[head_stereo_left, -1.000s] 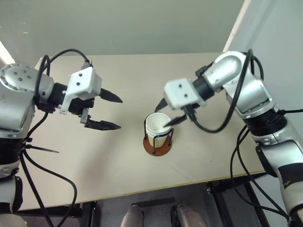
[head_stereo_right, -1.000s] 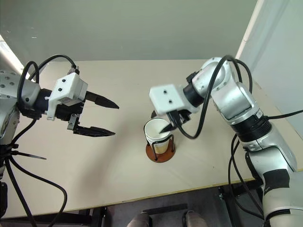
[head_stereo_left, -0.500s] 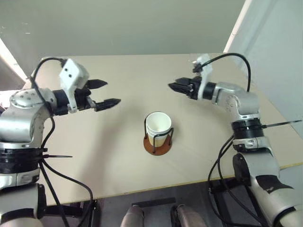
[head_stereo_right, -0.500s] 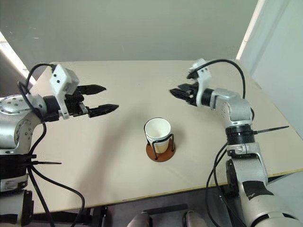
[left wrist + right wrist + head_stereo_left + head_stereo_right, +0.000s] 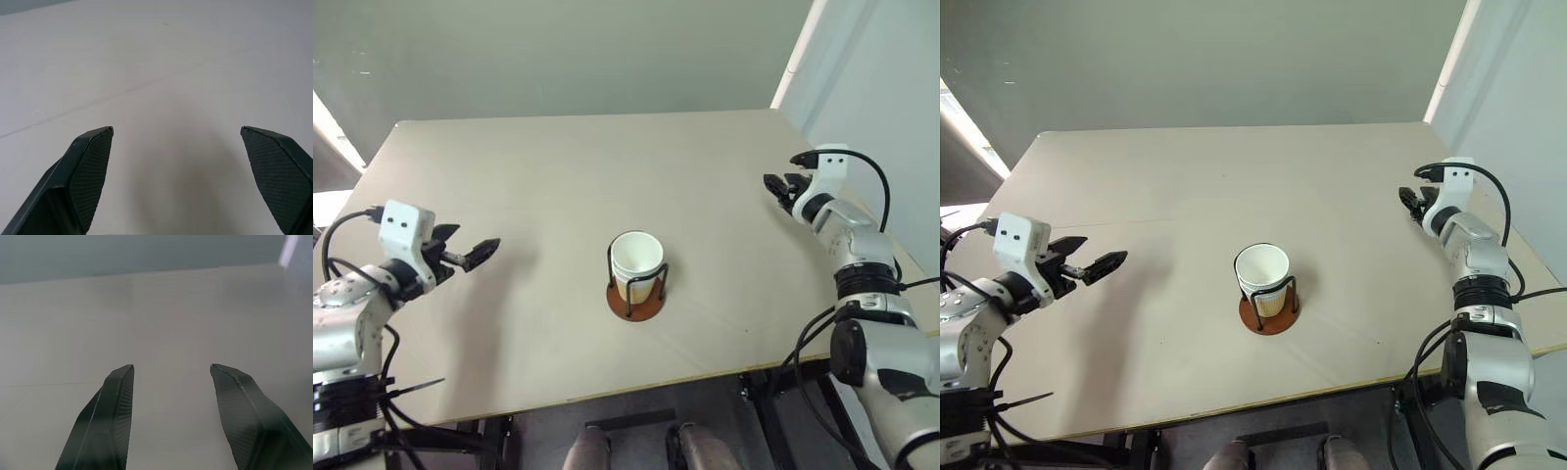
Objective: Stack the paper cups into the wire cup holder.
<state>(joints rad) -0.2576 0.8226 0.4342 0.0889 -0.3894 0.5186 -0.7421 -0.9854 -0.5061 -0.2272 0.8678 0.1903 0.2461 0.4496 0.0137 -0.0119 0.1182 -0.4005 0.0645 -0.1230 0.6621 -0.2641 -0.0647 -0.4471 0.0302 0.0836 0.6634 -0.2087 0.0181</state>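
The paper cups [image 5: 637, 260] sit nested inside the wire cup holder [image 5: 636, 296], whose reddish-brown disc base rests near the middle of the table. How many cups are nested I cannot tell. My left gripper [image 5: 468, 249] hovers at the table's left side, well away from the holder, open and empty; its fingers [image 5: 88, 161] stand far apart in the left wrist view. My right gripper [image 5: 777, 184] is out at the table's right edge, open with nothing between its fingers [image 5: 115, 406].
The beige table [image 5: 568, 176] stretches wide around the holder. A grey wall stands behind it and a pale panel with a white post [image 5: 798, 54] at the back right. Cables hang from both arms.
Both arms have swung outward and away from the holder: the left to the table's left side, the right from over the cups to the right edge. The cups stay in the holder.
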